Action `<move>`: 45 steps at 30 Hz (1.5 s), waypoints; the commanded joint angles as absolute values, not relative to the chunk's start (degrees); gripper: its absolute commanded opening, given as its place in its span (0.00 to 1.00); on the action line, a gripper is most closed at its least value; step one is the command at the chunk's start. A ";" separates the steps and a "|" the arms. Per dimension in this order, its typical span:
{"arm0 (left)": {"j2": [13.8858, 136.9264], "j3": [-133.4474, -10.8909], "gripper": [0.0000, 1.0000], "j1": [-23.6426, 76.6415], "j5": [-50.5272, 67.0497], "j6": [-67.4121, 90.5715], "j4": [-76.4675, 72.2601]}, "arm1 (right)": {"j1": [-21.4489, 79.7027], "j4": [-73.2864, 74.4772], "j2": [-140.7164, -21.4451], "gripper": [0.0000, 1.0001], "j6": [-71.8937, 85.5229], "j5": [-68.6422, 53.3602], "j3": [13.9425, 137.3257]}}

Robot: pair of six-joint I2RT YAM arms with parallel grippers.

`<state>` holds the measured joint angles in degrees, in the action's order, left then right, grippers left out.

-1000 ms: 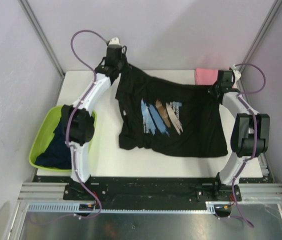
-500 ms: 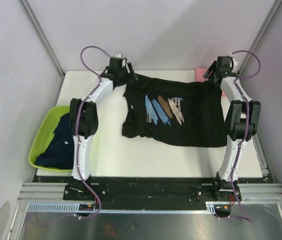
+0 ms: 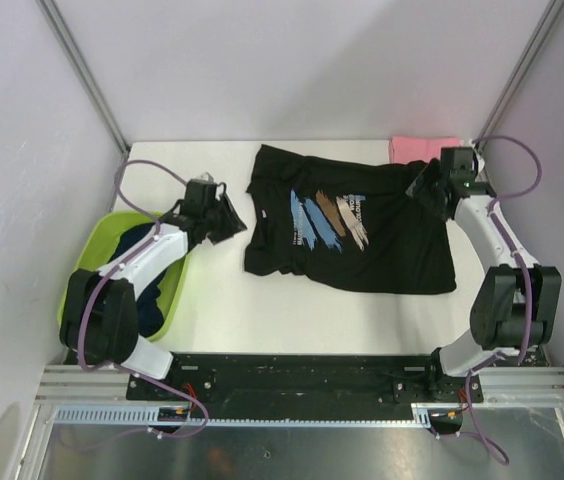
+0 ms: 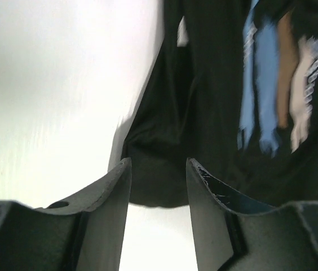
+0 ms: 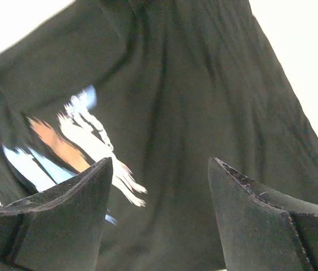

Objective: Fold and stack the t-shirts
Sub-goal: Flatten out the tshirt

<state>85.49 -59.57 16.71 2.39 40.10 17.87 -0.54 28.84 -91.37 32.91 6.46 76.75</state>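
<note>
A black t-shirt with a blue, brown and white print lies spread on the white table, with no gripper holding it. My left gripper hovers just left of the shirt's left sleeve, open and empty. In the left wrist view its fingers frame the table and the shirt's dark edge. My right gripper sits over the shirt's upper right corner, open; in the right wrist view its fingers stand wide above the black cloth. A pink t-shirt lies folded at the back right.
A lime-green basin stands at the left table edge, with dark navy cloth inside, mostly hidden by my left arm. Grey walls and slanted metal posts close in the back and sides.
Both grippers opened and let go of the black shirt, which now lies flat. The left arm swung down and nearer, toward the basin; the right arm dropped slightly nearer.
</note>
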 commanded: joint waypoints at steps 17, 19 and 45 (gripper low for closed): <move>98.45 -65.61 0.40 26.28 1.00 33.83 17.18 | 3.30 25.57 -77.30 0.70 35.05 9.22 50.17; 100.13 -66.92 0.40 27.14 -0.59 33.40 18.03 | 3.13 24.83 -77.93 0.70 35.04 8.96 49.68; 109.46 -75.21 0.31 30.62 -19.02 29.42 24.76 | 1.73 19.12 -85.28 0.69 34.01 6.74 46.88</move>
